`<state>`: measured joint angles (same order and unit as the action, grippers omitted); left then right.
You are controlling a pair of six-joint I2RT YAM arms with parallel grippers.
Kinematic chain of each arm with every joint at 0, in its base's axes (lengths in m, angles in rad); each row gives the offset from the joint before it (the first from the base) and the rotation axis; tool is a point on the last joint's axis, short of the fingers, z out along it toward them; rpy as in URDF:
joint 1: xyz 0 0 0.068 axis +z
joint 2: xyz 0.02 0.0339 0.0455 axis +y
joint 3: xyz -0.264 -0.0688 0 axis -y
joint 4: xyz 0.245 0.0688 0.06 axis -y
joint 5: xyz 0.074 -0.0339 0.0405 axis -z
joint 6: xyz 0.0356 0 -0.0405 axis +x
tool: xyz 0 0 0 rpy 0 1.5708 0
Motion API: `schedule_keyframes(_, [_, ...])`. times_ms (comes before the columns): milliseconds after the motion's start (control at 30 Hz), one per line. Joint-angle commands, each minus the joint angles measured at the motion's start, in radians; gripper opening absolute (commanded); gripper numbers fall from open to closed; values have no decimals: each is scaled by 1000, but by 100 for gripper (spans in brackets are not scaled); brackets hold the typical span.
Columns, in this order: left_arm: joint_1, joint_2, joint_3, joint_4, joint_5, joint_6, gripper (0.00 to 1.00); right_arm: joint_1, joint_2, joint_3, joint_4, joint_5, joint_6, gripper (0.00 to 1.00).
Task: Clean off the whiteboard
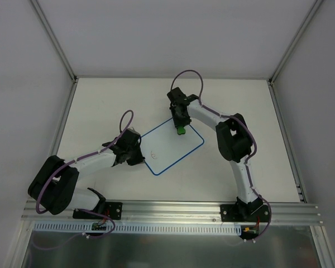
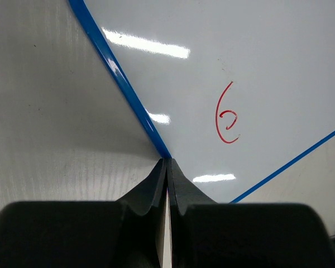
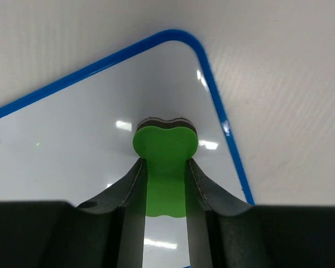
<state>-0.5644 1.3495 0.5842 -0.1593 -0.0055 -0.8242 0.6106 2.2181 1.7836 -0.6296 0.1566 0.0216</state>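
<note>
Flat and skewed on the pale surface [image 1: 100, 106]: the whiteboard [image 1: 170, 151]. Clamped in the right end effector [image 3: 165, 163], over the whiteboard's far corner: a green eraser [image 3: 165, 142]. Pressed together at the whiteboard's left blue border: the left end effector [image 2: 167, 164]. Just inside that border: a small red scribble [image 2: 226, 114].

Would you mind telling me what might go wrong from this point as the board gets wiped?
The red mark sits close to the left gripper, while the green eraser in the right gripper is at the far corner; wiping it may bring the grippers into collision. The left gripper touches the whiteboard only at one edge point, so it might pivot under the strokes.
</note>
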Motion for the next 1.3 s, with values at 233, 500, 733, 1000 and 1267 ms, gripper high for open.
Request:
schedule_keyframes(233, [-19, 8, -38, -115, -8, 28, 0, 239, 60, 62, -117, -86, -37, 0])
schedule_keyframes(500, [-19, 19, -40, -89, -17, 8, 0, 362, 103, 60, -99, -143, -25, 0])
schedule_keyframes(733, [-19, 40, -37, -69, -44, -27, 0, 397, 98, 34, -93, -141, 1, 0])
schedule_keyframes(1000, [-19, 45, -34, -66, -94, -96, 0, 402, 22, -125, -91, -127, 0, 0])
schedule_keyframes(1267, [-19, 46, -27, -63, -117, -128, 0, 426, -93, -329, -82, -146, -41, 0])
